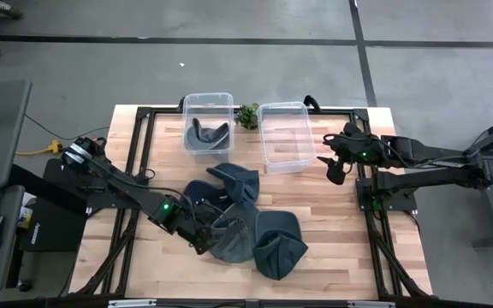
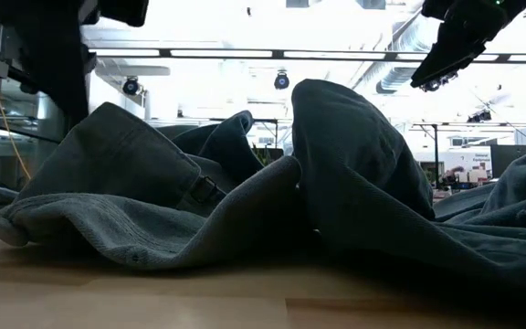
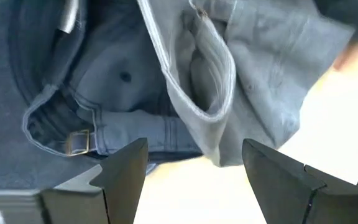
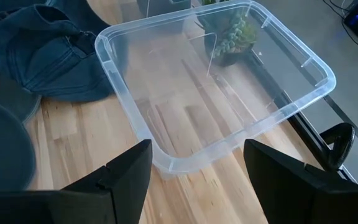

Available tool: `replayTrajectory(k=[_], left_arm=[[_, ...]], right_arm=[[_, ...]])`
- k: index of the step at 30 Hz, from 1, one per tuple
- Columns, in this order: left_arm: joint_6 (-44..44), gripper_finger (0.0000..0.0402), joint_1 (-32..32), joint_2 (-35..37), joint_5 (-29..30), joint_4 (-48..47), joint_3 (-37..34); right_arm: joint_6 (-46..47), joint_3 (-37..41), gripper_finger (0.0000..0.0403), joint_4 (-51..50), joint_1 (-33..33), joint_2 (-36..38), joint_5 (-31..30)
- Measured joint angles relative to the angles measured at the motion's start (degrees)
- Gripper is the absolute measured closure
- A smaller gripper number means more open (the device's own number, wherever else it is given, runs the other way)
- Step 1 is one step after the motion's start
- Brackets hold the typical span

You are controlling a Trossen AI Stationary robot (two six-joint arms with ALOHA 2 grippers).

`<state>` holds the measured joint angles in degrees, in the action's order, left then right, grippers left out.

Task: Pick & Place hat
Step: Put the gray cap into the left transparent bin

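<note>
The left tool (image 1: 202,242), jaws parted and empty, hovered directly over the pile of blue denim hats (image 1: 245,224); the right tool (image 1: 332,168), also released, waited well apart.

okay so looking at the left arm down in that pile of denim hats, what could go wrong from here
1. The hats lie overlapped in one heap, so the open left gripper, right at a brim and strap, may pinch two layers and drag a second hat along.
2. The left bin already holds a hat, leaving less room there.
3. The small plant stands between the bins and could be knocked during a carry.
</note>
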<state>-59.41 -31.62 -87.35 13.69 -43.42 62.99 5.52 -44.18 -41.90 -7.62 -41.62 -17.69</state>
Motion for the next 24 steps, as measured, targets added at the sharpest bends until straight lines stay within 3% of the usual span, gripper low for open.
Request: replayTrajectory(k=[13,24], left_arm=[[2.1,0.0142,0.1,0.0,-0.5,8.8,-6.1],[2.8,0.0142,0.1,0.0,5.4,12.5,-7.3]], right_arm=[[0.0,0.0,0.0153,-0.4,0.0,0.0,-0.1],[0.0,0.0,0.0153,-0.4,0.0,0.0,0.1]])
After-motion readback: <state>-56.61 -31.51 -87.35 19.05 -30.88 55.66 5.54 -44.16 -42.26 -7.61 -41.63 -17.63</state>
